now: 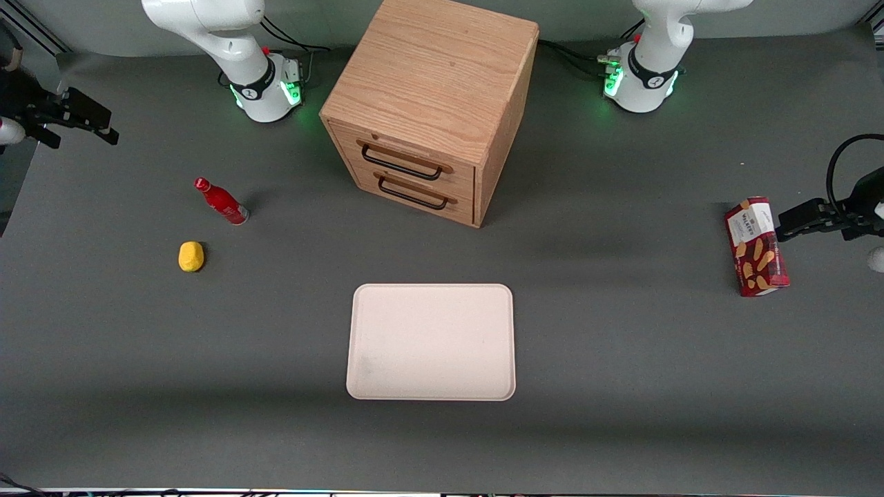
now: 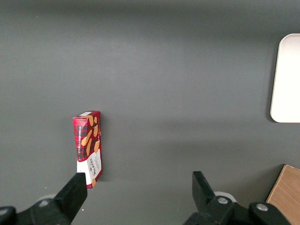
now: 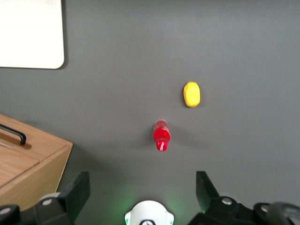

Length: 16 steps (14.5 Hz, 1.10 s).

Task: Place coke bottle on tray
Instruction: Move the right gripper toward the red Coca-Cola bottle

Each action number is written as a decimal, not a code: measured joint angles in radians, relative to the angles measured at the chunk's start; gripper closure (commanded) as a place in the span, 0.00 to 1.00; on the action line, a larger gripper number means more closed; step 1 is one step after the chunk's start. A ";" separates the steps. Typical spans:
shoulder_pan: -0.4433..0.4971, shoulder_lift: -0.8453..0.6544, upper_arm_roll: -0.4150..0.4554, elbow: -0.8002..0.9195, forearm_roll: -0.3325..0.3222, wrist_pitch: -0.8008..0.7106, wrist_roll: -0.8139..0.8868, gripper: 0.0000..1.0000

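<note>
The coke bottle (image 1: 221, 201) is small, slim and red, and stands upright on the grey table toward the working arm's end. It also shows in the right wrist view (image 3: 161, 135), seen from above, cap toward the camera. The cream-white tray (image 1: 431, 342) lies flat and empty near the front camera, in front of the cabinet; its corner shows in the right wrist view (image 3: 28, 37). My right gripper (image 1: 97, 124) hangs high over the table's working-arm end, well apart from the bottle. In the wrist view the gripper (image 3: 142, 185) is open and empty.
A yellow lump (image 1: 191, 256) lies beside the bottle, nearer the front camera; it also shows in the right wrist view (image 3: 191, 94). A wooden drawer cabinet (image 1: 428, 103) stands mid-table, both drawers shut. A red biscuit box (image 1: 756, 247) stands toward the parked arm's end.
</note>
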 measured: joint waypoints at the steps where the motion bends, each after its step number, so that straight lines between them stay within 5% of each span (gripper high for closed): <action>1: 0.000 -0.025 -0.003 -0.034 0.000 0.001 0.000 0.00; 16: 0.003 -0.162 -0.012 -0.364 -0.014 0.279 0.000 0.00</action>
